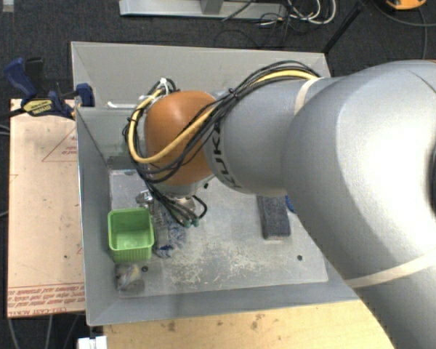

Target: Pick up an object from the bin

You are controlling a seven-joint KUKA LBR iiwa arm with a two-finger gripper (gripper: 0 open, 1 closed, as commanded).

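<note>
grey arm (363, 180) sits closest to the lens: a smooth, rounded, matte metal shell with a pale band across its lower part. it comes in from the right. dark block lettering runs down the link next to the wrist, but the cables hide part of it, so it is not readable in full.

wrist: a glossy orange dome-shaped cover (174, 133), with yellow and black cables (134, 133) looped around it.

gripper (171, 213) hangs under the cover, low in the left half of the bin (94, 166). it is dark metal with small wires. cannot tell how far open it is, or whether it has hold of anything.

bin: grey sheet metal with sloped walls. the floor is scuffed, with pale scratches and specks.

things in the bin:
- pale blue-flecked scrap (167, 237), crumpled and irregular, directly beneath the gripper on the left part of the floor. whether the two touch is unclear.
- green cup (131, 235), square moulded plastic with an open top, upright, just left of the scrap and gripper.
- grey lump (128, 276), small and rough, near the front left corner, just below the cup.
- grey block (275, 217), a rectangle with a dull, sponge-like surface, lying flat, well apart to the right and partly under the arm.
</note>
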